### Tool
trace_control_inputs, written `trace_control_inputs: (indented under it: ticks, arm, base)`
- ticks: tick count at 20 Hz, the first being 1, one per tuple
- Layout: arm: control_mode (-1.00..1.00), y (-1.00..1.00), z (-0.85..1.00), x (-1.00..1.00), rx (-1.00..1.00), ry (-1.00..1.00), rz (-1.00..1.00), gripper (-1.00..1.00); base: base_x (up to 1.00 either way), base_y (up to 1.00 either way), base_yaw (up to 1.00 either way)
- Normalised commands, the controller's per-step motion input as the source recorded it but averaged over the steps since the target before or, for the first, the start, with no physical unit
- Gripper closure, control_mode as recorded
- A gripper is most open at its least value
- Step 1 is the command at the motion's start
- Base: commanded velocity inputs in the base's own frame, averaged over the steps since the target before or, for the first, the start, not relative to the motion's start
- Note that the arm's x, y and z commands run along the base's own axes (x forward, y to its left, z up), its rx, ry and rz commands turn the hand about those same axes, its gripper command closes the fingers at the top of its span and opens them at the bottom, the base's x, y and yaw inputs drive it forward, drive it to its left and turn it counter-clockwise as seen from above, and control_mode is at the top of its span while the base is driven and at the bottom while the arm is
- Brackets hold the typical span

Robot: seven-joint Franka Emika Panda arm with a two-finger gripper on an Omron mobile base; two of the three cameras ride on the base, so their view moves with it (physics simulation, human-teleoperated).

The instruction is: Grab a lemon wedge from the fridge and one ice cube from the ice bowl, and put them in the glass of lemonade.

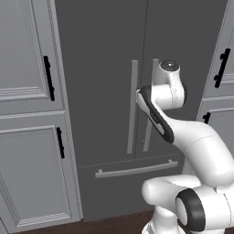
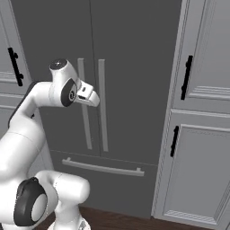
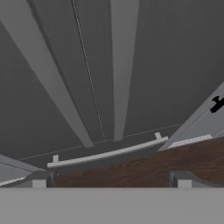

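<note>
The fridge (image 1: 100,68) (image 2: 130,54) (image 3: 175,65) stands straight ahead, tall and dark grey, with both doors shut. Its two long pale bar handles (image 2: 103,105) (image 3: 122,65) run side by side along the centre seam. Below them is the bottom drawer with its horizontal bar handle (image 1: 137,169) (image 3: 107,153). My gripper (image 2: 94,99) (image 3: 111,183) hovers open just in front of the handles, at about mid door height, tilted downward and holding nothing. The lemon wedge, ice cube, ice bowl and glass of lemonade are out of view.
Light grey panelled cabinets (image 1: 27,55) (image 2: 206,58) with black handles (image 1: 48,77) (image 2: 186,77) flank the fridge on both sides. Dark wooden floor (image 2: 117,220) (image 3: 153,166) runs along the base.
</note>
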Motion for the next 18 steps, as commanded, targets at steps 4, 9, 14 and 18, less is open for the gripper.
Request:
trace_control_inputs:
  ticks: [4, 9, 14, 18]
  arm:
    - [1.00, 0.00, 0.00, 0.00, 0.00, 0.00, 0.00, -1.00]
    - [1.00, 0.00, 0.00, 0.00, 0.00, 0.00, 0.00, -1.00]
    - [1.00, 0.00, 0.00, 0.00, 0.00, 0.00, 0.00, -1.00]
    - [1.00, 0.00, 0.00, 0.00, 0.00, 0.00, 0.00, -1.00]
  base:
    - [-0.12, -0.38, 0.02]
    - [-0.41, -0.13, 0.01]
    - [-0.36, 0.00, 0.00]
    - [-0.45, 0.00, 0.00]
